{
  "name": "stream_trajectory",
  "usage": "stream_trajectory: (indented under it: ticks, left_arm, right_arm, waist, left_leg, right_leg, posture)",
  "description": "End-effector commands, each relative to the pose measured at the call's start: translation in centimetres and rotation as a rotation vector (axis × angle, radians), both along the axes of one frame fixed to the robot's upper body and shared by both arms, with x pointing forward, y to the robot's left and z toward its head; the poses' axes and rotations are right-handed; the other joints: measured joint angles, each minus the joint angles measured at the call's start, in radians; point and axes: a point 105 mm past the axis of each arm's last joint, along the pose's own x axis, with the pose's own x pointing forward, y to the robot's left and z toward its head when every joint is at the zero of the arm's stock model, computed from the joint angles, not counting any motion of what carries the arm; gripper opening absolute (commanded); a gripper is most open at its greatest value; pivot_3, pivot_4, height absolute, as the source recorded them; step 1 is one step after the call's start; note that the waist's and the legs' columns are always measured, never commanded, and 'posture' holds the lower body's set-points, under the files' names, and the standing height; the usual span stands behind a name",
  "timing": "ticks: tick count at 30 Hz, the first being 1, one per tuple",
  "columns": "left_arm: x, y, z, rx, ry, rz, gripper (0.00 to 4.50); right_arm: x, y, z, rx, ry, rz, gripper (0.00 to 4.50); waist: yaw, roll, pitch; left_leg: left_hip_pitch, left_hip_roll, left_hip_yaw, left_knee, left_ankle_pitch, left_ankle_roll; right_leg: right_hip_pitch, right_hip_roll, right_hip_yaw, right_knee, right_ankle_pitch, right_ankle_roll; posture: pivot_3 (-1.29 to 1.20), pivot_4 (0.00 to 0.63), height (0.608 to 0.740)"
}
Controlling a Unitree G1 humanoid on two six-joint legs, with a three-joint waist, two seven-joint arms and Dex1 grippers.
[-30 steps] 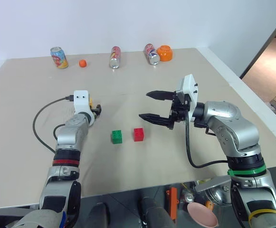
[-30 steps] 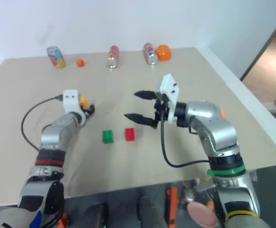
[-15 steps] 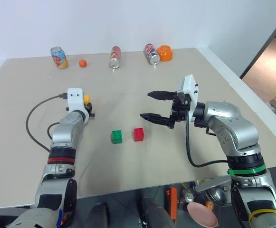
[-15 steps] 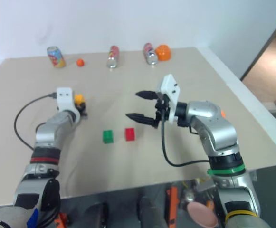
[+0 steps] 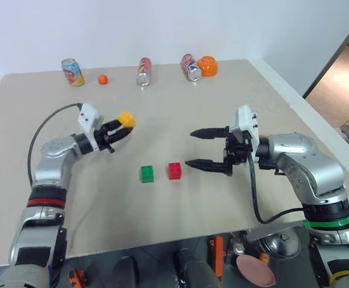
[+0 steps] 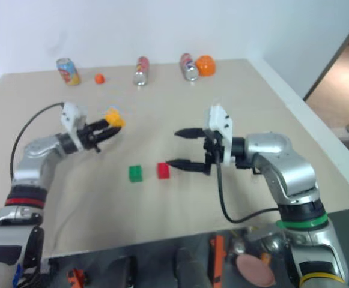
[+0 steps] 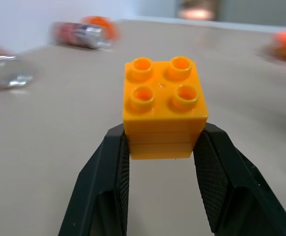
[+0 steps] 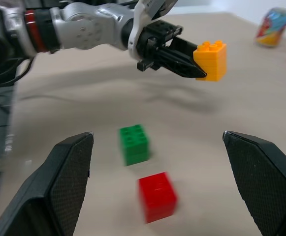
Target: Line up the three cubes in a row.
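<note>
The yellow cube (image 5: 126, 119) hangs above the table at the left, studs up, with my left gripper (image 5: 121, 126) shut on its lower half. Its black fingers (image 7: 108, 182) clamp both sides of the cube (image 7: 162, 113), and the gripper points to the right. The green cube (image 5: 147, 173) and the red cube (image 5: 175, 170) sit side by side on the table at the centre, a small gap between them. My right gripper (image 5: 190, 147) stands open just right of the red cube, pointing left, holding nothing. The right wrist view has the green cube (image 8: 134, 143), red cube (image 8: 157, 196) and held yellow cube (image 8: 211, 60).
Along the far edge stand a can (image 5: 72, 72), a small orange ball (image 5: 103, 78), two lying cans (image 5: 145, 71) (image 5: 191, 68) and an orange pumpkin toy (image 5: 208, 66). A black cable (image 5: 39, 135) loops from my left wrist. The table's right edge (image 5: 300, 102) runs close to my right arm.
My left gripper shut on the yellow cube, lifted it off the table and swung to point right. My right gripper drew back a little toward me.
</note>
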Motion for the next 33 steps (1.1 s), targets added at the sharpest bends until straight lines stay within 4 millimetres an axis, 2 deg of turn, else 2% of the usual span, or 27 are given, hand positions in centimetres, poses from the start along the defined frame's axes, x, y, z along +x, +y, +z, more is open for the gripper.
stream_trajectory:
  ticks: [1, 9, 12, 19, 25, 33]
  left_arm:
    - [-1.4, 0.7, 0.8, 0.060, -0.054, -0.128, 1.29]
    - [-1.5, 2.1, 0.8, 0.102, -0.049, -0.185, 1.29]
    - [-2.0, 2.2, -0.3, 0.163, -0.043, -0.214, 1.29]
    - [-4.6, 3.1, -3.4, 0.288, 0.018, -0.330, 1.29]
    - [-4.8, 3.8, -4.1, 0.303, 0.032, -0.317, 1.29]
    - [-5.2, 3.8, -5.2, 0.301, 0.066, -0.326, 1.29]
  right_arm:
    - [-2.0, 0.0, 1.8, 0.033, -0.024, 0.073, 4.35]
    - [-2.5, -0.1, 1.7, 0.033, -0.006, 0.069, 4.35]
    - [-2.4, -0.2, 1.6, 0.028, -0.005, 0.061, 4.35]
    - [-2.6, -0.4, 1.2, 0.013, 0.009, 0.057, 4.35]
    - [-2.4, -0.5, 0.9, 0.008, 0.010, 0.046, 4.35]
    - [-2.1, -0.4, 0.8, 0.008, 0.001, 0.035, 4.35]
  waist:
    - [0.000, 0.000, 0.000]
    - [0.001, 0.000, 0.000]
    - [0.001, 0.000, 0.000]
    - [0.000, 0.000, 0.000]
    - [0.003, 0.000, 0.000]
    - [0.002, 0.000, 0.000]
  left_leg:
    - [0.000, 0.000, 0.000, 0.000, 0.000, 0.000]
    - [0.000, 0.000, 0.000, 0.003, 0.000, 0.000]
    - [0.000, 0.000, 0.000, 0.003, 0.000, 0.000]
    - [0.000, 0.001, 0.001, 0.002, -0.001, 0.001]
    - [0.000, 0.001, 0.001, 0.003, 0.000, 0.001]
    - [0.000, 0.001, 0.001, 0.003, 0.000, 0.001]
  right_leg:
    - [0.000, 0.000, 0.000, 0.000, 0.000, 0.000]
    - [0.001, 0.000, 0.000, 0.000, -0.002, -0.003]
    - [0.001, 0.000, 0.000, 0.000, -0.001, -0.002]
    - [0.000, 0.000, 0.000, 0.000, -0.001, -0.002]
    - [0.000, 0.000, 0.000, 0.000, -0.003, -0.004]
    - [0.000, 0.000, 0.000, 0.000, -0.003, -0.004]
  posture:
    - [0.00, 0.150, 0.740]
    - [0.00, 0.150, 0.740]
    - [0.00, 0.150, 0.740]
    - [0.00, 0.150, 0.740]
    - [0.00, 0.150, 0.740]
    - [0.00, 0.150, 0.740]
